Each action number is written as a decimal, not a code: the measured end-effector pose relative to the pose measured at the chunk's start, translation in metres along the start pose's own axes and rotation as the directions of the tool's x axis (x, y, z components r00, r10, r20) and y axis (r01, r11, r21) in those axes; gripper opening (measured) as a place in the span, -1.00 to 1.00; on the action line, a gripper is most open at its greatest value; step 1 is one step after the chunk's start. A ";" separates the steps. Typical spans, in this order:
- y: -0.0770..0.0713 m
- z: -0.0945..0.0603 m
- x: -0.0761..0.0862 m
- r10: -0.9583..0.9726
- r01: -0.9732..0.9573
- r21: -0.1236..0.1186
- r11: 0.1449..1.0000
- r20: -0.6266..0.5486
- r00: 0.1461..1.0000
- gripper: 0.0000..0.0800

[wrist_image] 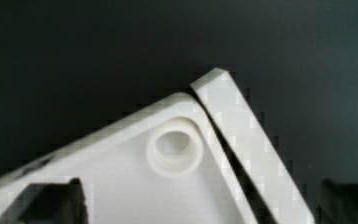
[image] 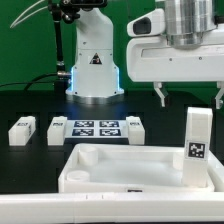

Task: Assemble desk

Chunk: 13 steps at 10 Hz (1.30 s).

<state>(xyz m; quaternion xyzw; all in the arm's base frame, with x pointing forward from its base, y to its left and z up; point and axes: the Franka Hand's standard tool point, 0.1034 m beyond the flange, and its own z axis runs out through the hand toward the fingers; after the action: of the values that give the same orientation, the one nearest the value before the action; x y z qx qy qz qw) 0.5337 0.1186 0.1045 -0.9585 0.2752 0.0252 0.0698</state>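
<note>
Gripper [image: 191, 100] jaws stand spread wide, released, with nothing between them and nothing touching them. Only one dark finger [image: 161, 93] shows whole in the exterior view. Its partner is half cut off by that view's right edge, and the top of my hand leaves the frame too. My wrist view is blurred: a dark finger [wrist_image: 51, 205] at its border, a round socket [wrist_image: 172, 146] in a white corner, and a raised white strip along it, rim or leg I cannot tell.

In the exterior view I hang at two o'clock, wrist vertical, fingers pointing straight down at the table [image: 25, 108]. At six o'clock from my fingertips, apart from them, an upright leg [image: 197, 135] stands at the near right corner of the desk top [image: 120, 188]. Its foot is hidden behind the rim, so I cannot tell whether it is seated. Loose legs [image: 22, 130] [image: 56, 130] [image: 136, 128] lie flat at nine and three o'clock of the marker board [image: 97, 128].
</note>
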 end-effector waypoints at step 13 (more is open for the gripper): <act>0.101 0.058 -0.045 -0.426 0.513 -0.107 0.852 0.428 0.797 0.62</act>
<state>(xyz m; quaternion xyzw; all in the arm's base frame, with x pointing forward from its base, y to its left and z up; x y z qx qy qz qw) 0.4417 0.0658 0.0386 -0.9738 0.0035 0.2264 0.0218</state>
